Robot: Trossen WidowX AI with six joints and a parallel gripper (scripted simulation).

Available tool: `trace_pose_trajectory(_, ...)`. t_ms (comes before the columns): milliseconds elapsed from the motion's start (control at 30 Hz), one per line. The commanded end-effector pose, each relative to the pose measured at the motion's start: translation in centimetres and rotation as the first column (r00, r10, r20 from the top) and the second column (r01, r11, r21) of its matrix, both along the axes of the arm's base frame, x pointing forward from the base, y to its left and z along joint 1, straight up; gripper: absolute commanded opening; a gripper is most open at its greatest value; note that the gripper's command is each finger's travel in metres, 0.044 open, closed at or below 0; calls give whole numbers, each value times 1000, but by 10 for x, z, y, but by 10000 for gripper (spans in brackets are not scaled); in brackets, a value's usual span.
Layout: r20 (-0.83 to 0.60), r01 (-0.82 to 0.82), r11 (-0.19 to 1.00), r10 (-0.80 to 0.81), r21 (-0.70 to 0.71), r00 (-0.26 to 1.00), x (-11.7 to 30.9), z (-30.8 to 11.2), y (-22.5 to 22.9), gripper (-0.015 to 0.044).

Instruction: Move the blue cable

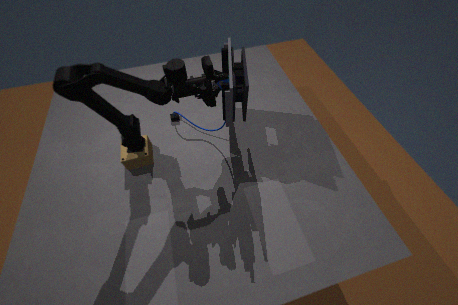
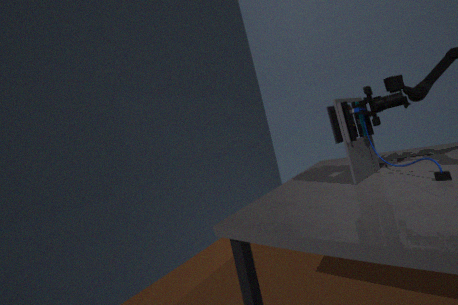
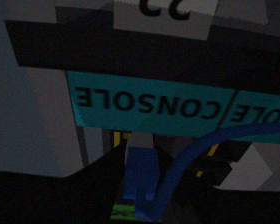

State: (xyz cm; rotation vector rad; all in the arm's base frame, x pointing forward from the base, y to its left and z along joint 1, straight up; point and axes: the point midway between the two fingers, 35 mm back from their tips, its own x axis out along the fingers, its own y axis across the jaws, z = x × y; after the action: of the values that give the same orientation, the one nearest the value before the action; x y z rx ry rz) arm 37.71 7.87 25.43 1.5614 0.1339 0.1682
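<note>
From the top view, we see the arm (image 1: 107, 78) rise from its yellow base (image 1: 143, 163) on the grey surface (image 1: 75, 186) (image 2: 300, 216) and reach across to the upright rack (image 1: 230, 56) (image 2: 364, 161), the claw (image 1: 221, 81) (image 2: 363, 110) (image 3: 139, 148) right up at its face. A bit of the blue plug (image 1: 224, 82) (image 2: 357, 110) (image 3: 142, 167) shows there, and the cable (image 1: 207, 130) (image 2: 400, 165) (image 3: 191, 150) sags from the rack to a small black block (image 1: 175, 118) (image 2: 442, 176). In the exterior view, we find the claw level with the rack's upper part and the plug at its fingertips; the cable drops, then curves over to the block on the surface. Through the wrist view, we have the claw mostly closed, a dark finger against each side of the plug, gripping it. The plug's pale front end is at the port just beside a teal CONSOLE label (image 3: 151, 105), which reads upside down under the tag 22 (image 3: 163, 22). We can't tell how deep it sits. A second CONSOLE label (image 3: 261, 112) adjoins the first, and a green strip (image 3: 122, 212) shows beyond the plug.
</note>
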Motion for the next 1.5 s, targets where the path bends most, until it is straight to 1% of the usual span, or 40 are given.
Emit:
trace_pose_trajectory(0, -3, 1, 1000, -1, -1, 1000, 0, -1, 0, 73)
trace_pose_trajectory(367, -3, 1, 1000, -1, -1, 1000, 0, -1, 0, 0)
trace_pose_trajectory(633, 1, 4, 1000, -4, 6, 1000, 2, 0, 0, 0)
trace_pose_trajectory(1467, 0, 4, 1000, -4, 6, 1000, -14, -1, 2, 0)
